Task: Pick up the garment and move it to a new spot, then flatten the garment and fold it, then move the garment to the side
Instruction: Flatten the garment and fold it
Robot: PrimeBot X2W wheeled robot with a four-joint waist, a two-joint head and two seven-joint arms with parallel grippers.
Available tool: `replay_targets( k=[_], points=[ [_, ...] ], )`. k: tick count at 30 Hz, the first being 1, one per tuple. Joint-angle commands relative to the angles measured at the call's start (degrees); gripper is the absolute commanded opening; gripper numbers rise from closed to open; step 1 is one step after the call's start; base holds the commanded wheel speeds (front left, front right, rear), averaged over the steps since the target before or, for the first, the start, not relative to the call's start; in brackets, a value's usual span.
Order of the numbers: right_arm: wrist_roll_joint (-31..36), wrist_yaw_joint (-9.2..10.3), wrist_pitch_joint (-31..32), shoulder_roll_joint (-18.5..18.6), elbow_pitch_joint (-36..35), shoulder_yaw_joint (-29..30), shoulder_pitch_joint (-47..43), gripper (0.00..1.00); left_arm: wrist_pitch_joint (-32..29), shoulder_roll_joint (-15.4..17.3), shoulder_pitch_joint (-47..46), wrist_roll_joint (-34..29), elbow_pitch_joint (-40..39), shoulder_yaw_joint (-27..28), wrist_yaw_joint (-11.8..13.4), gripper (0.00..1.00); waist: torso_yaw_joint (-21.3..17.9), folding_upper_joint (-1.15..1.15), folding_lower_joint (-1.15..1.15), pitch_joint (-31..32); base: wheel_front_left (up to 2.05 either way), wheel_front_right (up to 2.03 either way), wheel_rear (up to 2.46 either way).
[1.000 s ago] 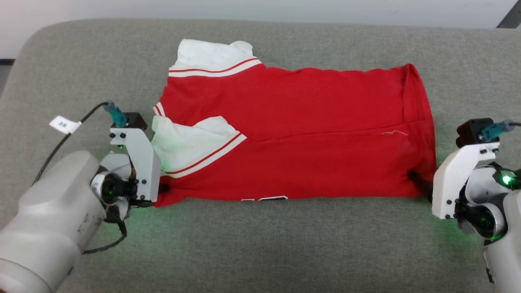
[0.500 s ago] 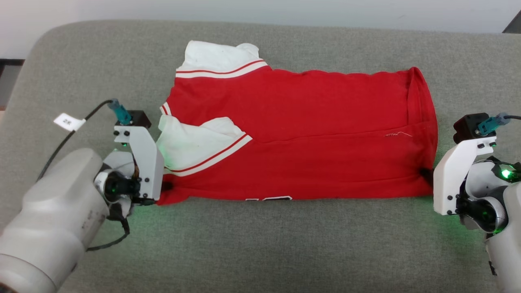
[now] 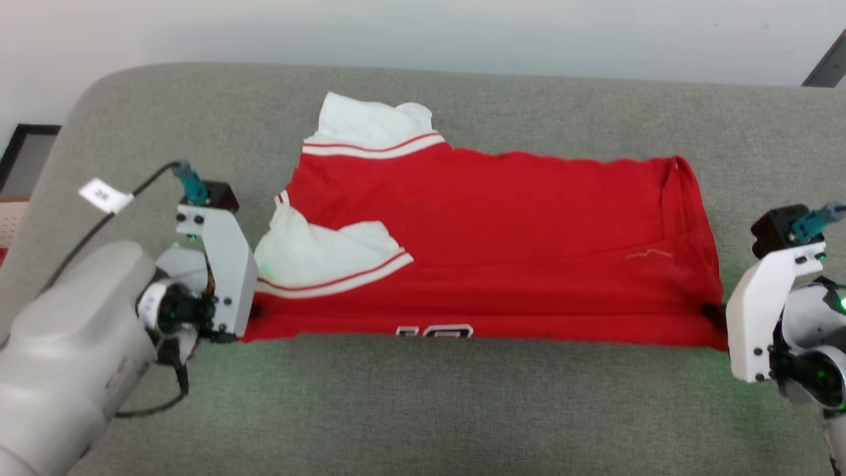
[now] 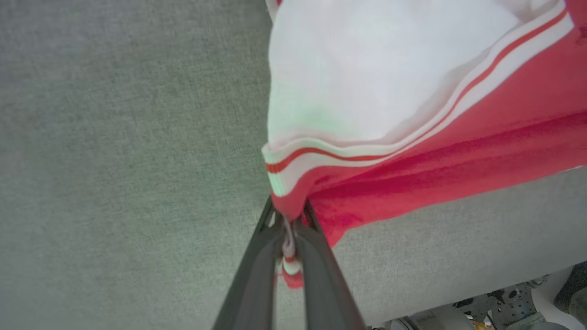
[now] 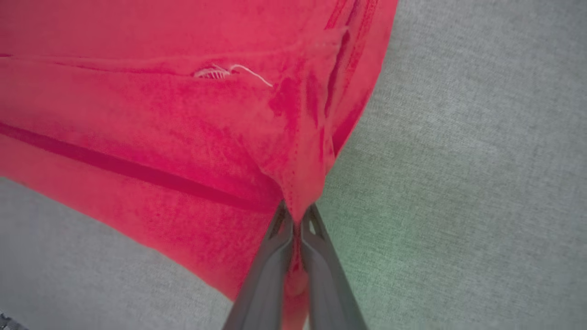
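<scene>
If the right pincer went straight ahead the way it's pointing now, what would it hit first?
The garment itself: the right pincer is shut on its red corner, and bunched fabric lies directly ahead of it. Depth past that fold is hard to judge.

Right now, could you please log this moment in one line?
left hand: shut on jersey corner | right hand: shut on jersey corner | jersey: folded, near edge taut, on grey cushion

A wide grey woven-fabric cushion point(image 3: 423, 410) with a rounded far-left corner spans the scene. Behind it, a plain pale wall point(image 3: 462, 33). A dark frame point(image 3: 26, 155) at far left; a dark slanted bar point(image 3: 826, 66) at top right. Soft, even light
</scene>
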State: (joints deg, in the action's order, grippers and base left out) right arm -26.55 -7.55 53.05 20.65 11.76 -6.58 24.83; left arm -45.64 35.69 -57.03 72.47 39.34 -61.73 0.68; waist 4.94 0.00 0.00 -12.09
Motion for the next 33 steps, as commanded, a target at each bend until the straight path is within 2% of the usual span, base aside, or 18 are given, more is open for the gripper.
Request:
replay_targets(
  k=[1,8,14,15,16,17,18,19,28,33],
  points=[
    [-0.24,0.13,0.77,0.87,-1.52,0.57,-1.53,0.0,-0.63,1.31,1.43,-0.27,-1.81,-0.4,1.17,0.0,0.05,0.0,0.0,0.51,0.0,0.0,0.0],
    [-0.82,0.13,2.8,0.64,-6.22,2.16,-6.9,0.0,-1.91,4.62,6.32,-0.32,-12.28,-1.94,5.99,0.0,-0.19,0.0,0.0,0.79,0.0,0.0,0.0],
    [-0.04,0.12,2.61,-0.6,-6.68,2.35,-9.28,0.0,-1.65,5.7,9.66,-0.02,-16.14,-2.65,8.78,0.0,-0.6,0.0,0.0,0.2,0.0,0.0,0.0],
    [-0.03,0.12,2.55,-0.77,-6.62,2.28,-9.27,0.0,-1.48,5.85,9.82,-0.17,-16.44,-2.69,9.01,0.04,-0.69,0.0,0.0,0.09,0.0,0.0,0.0],
    [0.1,0.12,2.21,-0.82,-6.82,2.04,-9.1,0.0,-1.29,5.99,9.97,-0.29,-16.72,-2.63,9.27,0.26,-0.78,0.0,0.0,-0.01,0.0,0.0,0.0],
    [0.15,0.12,1.9,-0.84,-6.97,1.91,-8.93,0.64,-1.25,6.15,10.01,-0.28,-17.07,-2.54,9.46,0.46,-0.86,0.0,0.0,-0.08,0.0,0.0,0.0],
    [0.09,0.12,1.56,-0.88,-7.06,1.82,-8.7,1.0,-1.29,6.41,9.75,-0.49,-17.43,-2.49,9.54,0.86,-0.95,0.0,0.0,-0.13,0.0,0.0,0.0],
    [0.01,0.12,1.38,-0.88,-7.16,1.76,-8.44,1.0,-1.26,6.77,9.35,-0.57,-17.78,-2.32,9.65,1.0,-1.05,0.0,0.0,-0.17,0.0,0.0,0.0],
    [-0.78,0.11,-1.48,-0.86,-11.63,3.88,-7.41,1.0,-2.63,11.99,4.04,-2.23,-23.49,-0.12,11.49,1.0,-2.51,0.0,0.0,-0.85,0.0,0.0,0.0],
    [0.29,0.11,-6.66,-2.14,-14.94,5.47,-6.18,1.0,0.15,12.2,0.63,-3.11,-24.31,2.48,11.04,1.0,-3.75,0.0,0.0,-2.08,0.0,0.0,0.0]
  ],
)
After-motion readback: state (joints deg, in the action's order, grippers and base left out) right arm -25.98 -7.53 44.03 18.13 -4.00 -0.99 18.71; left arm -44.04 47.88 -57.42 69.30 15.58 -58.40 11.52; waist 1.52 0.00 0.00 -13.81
